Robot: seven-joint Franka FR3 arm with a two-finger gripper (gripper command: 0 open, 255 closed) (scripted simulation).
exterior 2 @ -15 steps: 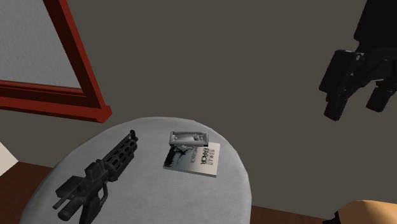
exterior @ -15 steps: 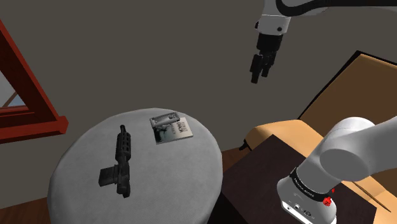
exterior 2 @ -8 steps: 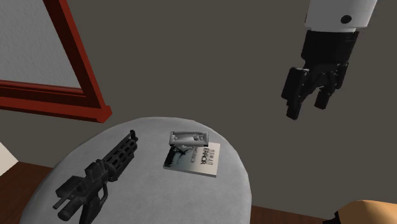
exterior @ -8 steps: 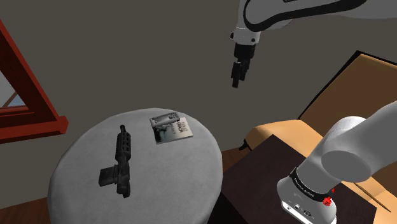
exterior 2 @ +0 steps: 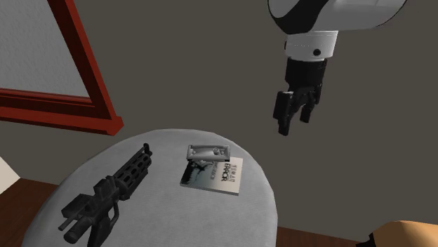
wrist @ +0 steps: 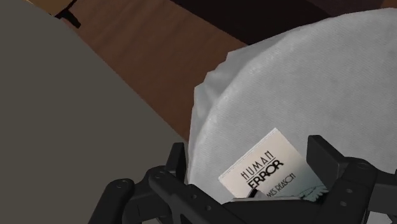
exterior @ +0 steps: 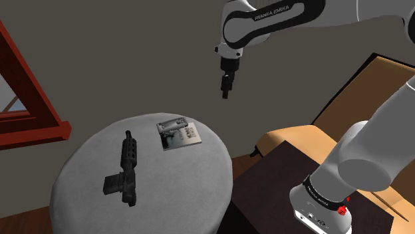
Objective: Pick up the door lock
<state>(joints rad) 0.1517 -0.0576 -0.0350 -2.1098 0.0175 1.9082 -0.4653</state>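
1. Hanging released and empty, the end effector points down with its two black fingers apart; the wrist view shows the gap between them.
2. Over the last second it has swept in from the shoulder view's right and come lower. It now sits above the far right rim of the worktop, still well clear of the surface.
3. In the second exterior view the end effector has come from the picture's right edge to just right of, and above, the door lock.
4. The door lock is a small grey metal piece lying flat at the far end of a book, touching it. The wrist view shows the book's cover title between the fingers.
5. Lock, book and the black gun on the worktop's left have not shifted.
6. My reading: the approach is largely done and no grasp has begun. What remains is a small move left and a straight descent, with the fingers closing on the lock and not on the book beneath.
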